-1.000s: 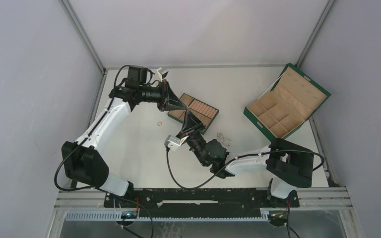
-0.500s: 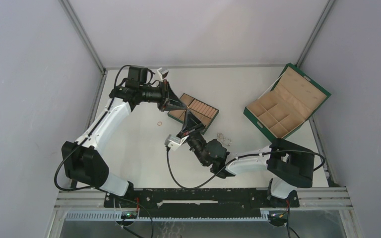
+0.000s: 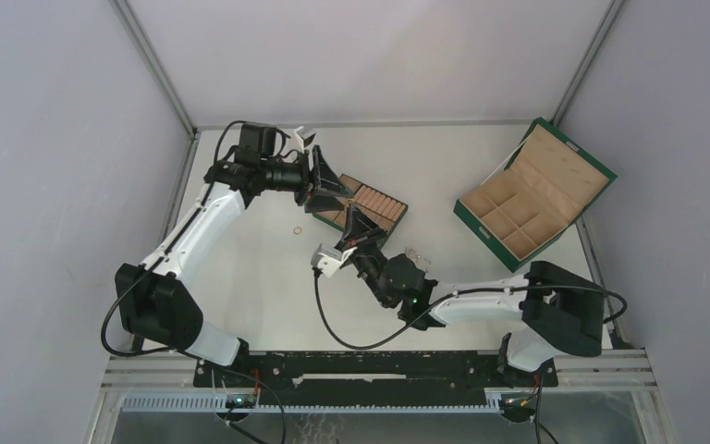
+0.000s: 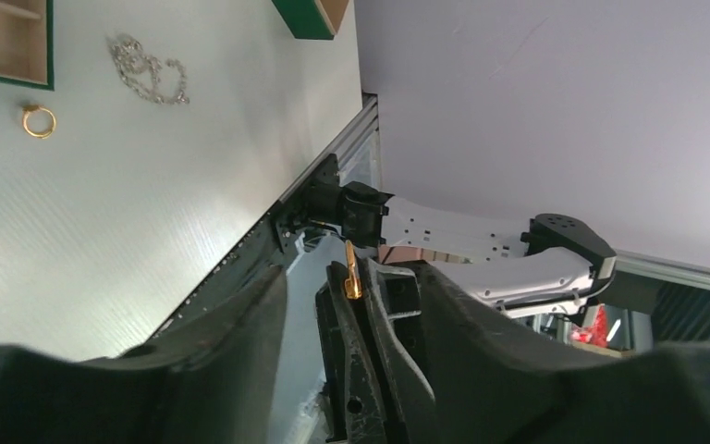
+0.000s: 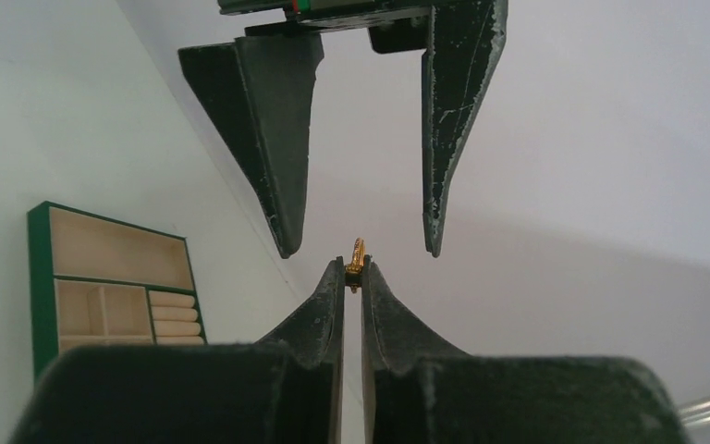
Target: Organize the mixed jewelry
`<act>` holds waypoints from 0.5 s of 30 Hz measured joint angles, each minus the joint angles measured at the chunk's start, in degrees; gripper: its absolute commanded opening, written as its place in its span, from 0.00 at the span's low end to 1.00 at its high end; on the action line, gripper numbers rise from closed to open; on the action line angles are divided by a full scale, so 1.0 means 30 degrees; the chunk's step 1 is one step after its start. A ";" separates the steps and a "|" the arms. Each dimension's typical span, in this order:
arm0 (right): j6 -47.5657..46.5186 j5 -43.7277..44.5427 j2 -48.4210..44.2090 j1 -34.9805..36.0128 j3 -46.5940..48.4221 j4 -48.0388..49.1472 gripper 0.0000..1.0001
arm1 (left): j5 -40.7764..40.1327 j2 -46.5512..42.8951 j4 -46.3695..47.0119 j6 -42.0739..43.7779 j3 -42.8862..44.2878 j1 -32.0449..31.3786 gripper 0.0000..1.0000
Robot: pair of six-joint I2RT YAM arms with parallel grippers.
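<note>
Gold ring (image 4: 352, 270), near tray (image 4: 5, 42): pinched in narrow right gripper (image 5: 353, 273), wide-open left gripper (image 5: 359, 252) astride. Beside tray, loose: two more rings, chain tangle (image 4: 153, 79). Filed in tray: apparently none; four outstanding.

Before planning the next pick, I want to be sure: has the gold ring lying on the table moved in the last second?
No. The gold ring lies at the same spot as before, just left of the tan tray.
</note>
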 measured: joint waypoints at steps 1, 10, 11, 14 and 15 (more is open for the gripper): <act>0.0444 -0.0036 -0.0321 -0.0044 0.0073 -0.0641 0.00 | 0.0007 0.0000 0.0000 -0.0015 0.0007 0.0000 0.68; 0.8692 -0.2929 -0.4750 -0.2601 0.2630 -1.2182 0.00 | -0.0226 -0.0117 -0.0204 0.0131 0.0066 0.0867 0.80; 1.0025 -0.3694 -0.4998 -0.3381 0.3424 -1.4032 0.00 | -0.0386 -0.0189 -0.0248 0.0153 0.0080 0.1333 0.81; 1.4251 -0.6564 -0.4947 -0.6069 0.6339 -1.9526 0.00 | -0.1705 -0.0466 -0.0903 0.0692 0.0459 0.2244 0.83; 1.5416 -0.7366 -0.4787 -0.6717 0.7162 -2.0954 0.00 | -0.2164 -0.0510 -0.1151 0.0925 0.0627 0.2390 0.84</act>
